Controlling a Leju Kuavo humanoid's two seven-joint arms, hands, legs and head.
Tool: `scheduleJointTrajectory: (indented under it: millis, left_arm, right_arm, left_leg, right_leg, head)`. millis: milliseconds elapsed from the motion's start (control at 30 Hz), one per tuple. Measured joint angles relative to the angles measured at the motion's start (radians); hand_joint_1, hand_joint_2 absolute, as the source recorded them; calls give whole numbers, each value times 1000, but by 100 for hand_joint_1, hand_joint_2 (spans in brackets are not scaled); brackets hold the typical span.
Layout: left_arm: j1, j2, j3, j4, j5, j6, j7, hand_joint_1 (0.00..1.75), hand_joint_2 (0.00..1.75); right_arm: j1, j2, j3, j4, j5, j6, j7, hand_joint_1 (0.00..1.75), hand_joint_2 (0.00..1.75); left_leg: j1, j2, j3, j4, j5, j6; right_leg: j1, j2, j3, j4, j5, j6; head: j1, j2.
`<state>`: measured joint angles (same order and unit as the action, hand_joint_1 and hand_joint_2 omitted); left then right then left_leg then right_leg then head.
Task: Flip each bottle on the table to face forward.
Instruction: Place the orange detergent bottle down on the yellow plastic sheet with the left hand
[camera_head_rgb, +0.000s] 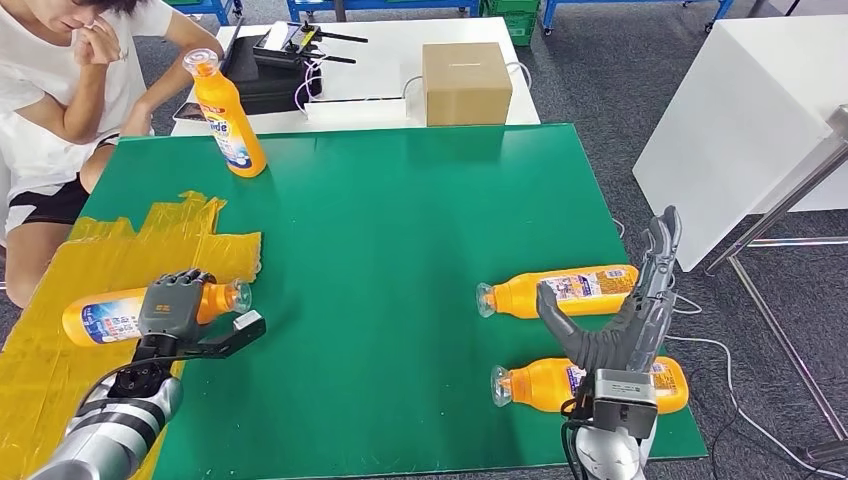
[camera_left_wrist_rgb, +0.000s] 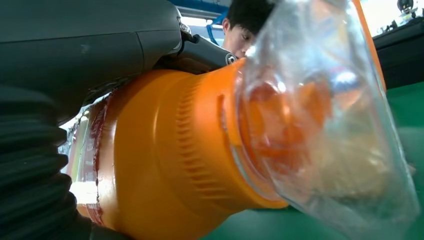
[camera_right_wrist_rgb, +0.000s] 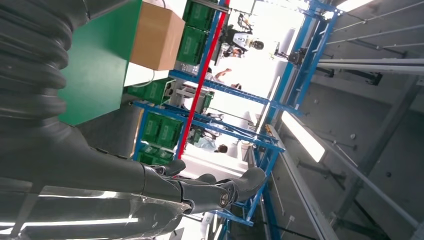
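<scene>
Four bottles are on or above the green table (camera_head_rgb: 400, 250). The one under my left hand (camera_head_rgb: 172, 305) is held in the air above the yellow tape (camera_head_rgb: 120, 260) at the near left corner, long axis across the table, clear cap (camera_left_wrist_rgb: 325, 110) pointing toward the middle. My fingers wrap over its orange shoulder (camera_left_wrist_rgb: 165, 165), gripping it. My right hand (camera_head_rgb: 630, 300) hangs with fingers extended and holding nothing, between the two lying bottles (camera_head_rgb: 560, 290) (camera_head_rgb: 540, 385) at the near right. One upright bottle (camera_head_rgb: 228, 115) stands at the far left edge.
</scene>
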<state>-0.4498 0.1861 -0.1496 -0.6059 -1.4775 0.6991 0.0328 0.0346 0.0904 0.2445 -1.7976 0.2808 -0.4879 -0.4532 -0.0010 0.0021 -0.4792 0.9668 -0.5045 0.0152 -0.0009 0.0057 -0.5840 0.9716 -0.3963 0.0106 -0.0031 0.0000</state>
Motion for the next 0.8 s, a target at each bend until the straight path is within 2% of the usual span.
scheduleJointTrajectory:
  millis: [167, 200, 300, 333, 467, 667, 800]
  left_arm:
    - [-1, -15, 13, 9, 1, 4, -3, 175, 175]
    - [-1, -17, 15, 11, 1, 4, -3, 162, 175]
    - [-1, -21, 19, 12, 4, 4, -6, 34, 175]
    - [0, -22, 21, 12, 11, 4, -13, 2, 175]
    - [14, -41, 55, -7, 77, 4, -90, 0, 175]
    - [43, -94, 146, -74, 150, 4, -215, 0, 175]
    - [53, -127, 199, -110, 187, -4, -263, 0, 175]
  right_arm:
    - [0, 0, 0, 6, 0, 0, 0, 0, 175]
    - [0, 0, 0, 7, 0, 0, 0, 0, 175]
    - [0, 0, 0, 8, 0, 0, 0, 0, 175]
    - [0, -1, 0, 8, 0, 0, 0, 0, 175]
    - [0, -1, 0, 10, 3, 0, 4, 0, 175]
    - [-1, -2, -2, 22, 15, -3, 12, 0, 175]
    - [-1, -3, -2, 33, 48, 3, 16, 0, 175]
  left_leg:
    - [0, 0, 0, 0, 0, 0]
    - [0, 0, 0, 0, 0, 0]
    - [0, 0, 0, 0, 0, 0]
    - [0, 0, 0, 0, 0, 0]
    - [0, 0, 0, 0, 0, 0]
    - [0, 0, 0, 0, 0, 0]
    - [0, 0, 0, 0, 0, 0]
  right_leg:
    - [0, 0, 0, 0, 0, 0]
    - [0, 0, 0, 0, 0, 0]
    - [0, 0, 0, 0, 0, 0]
    - [0, 0, 1, 0, 0, 0]
    - [0, 0, 1, 0, 0, 0]
    - [0, 0, 0, 0, 0, 0]
    - [0, 0, 0, 0, 0, 0]
  head:
    - [0, 0]
    - [0, 0]
    - [0, 0]
    - [0, 0]
    - [0, 0]
    - [0, 0]
    - [0, 0]
